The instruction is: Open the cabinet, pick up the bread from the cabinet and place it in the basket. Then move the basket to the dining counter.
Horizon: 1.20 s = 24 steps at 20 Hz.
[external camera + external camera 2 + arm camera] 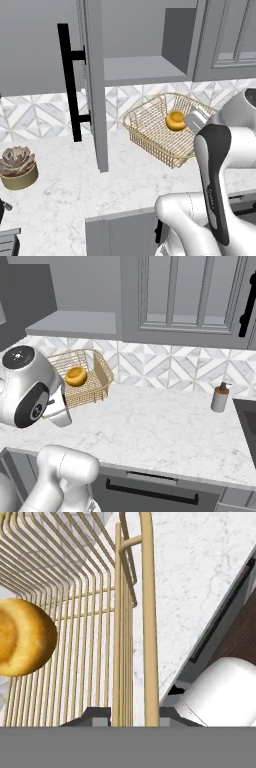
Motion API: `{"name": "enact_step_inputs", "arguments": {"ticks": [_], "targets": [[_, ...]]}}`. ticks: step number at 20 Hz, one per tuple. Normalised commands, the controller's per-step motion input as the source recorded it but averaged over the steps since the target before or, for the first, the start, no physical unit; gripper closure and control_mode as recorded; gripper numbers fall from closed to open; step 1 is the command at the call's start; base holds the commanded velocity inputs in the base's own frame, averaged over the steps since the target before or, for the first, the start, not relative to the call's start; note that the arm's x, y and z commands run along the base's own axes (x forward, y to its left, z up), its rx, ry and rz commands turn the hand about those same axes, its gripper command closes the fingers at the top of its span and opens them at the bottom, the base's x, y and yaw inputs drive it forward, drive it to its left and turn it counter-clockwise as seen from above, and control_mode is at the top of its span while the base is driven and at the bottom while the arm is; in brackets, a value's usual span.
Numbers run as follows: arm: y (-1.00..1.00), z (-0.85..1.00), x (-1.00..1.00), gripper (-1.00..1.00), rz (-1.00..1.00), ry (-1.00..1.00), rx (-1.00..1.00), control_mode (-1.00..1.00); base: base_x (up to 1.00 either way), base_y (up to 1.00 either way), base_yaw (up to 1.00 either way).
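Gripping basket (75, 612) side wall, tool (134, 714) closed on rim; bread (20, 637) inside.

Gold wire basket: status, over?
Gripper shut on the rim of the gold wire basket, which looks tilted off the marble worktop. Round golden bun inside. Glass-paned cabinet door open beside it.

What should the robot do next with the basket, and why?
Probably lift it a little higher. The bread already sits in the basket, the gripper is shut on the basket's side wall, and the basket is tilted above the worktop.
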Motion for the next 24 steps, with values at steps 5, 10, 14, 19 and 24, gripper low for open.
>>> {"name": "enact_step_inputs", "arguments": {"ticks": [5,10,14,19,24], "targets": [[0.0,0.0,0.0,1.0,0.0,0.0,0.0,1.0,-0.57,-0.39,-0.07],[0.0,0.0,0.0,1.0,0.0,0.0,0.0,1.0,-0.47,-0.78,-0.2],[0.0,0.0,0.0,1.0,0.0,0.0,0.0,1.0,0.01,-1.0,-0.58],[0.0,0.0,0.0,1.0,0.0,0.0,0.0,1.0,0.03,-0.84,-0.77],[0.0,0.0,0.0,1.0,0.0,0.0,0.0,1.0,0.0,-0.68,-0.81]]}}
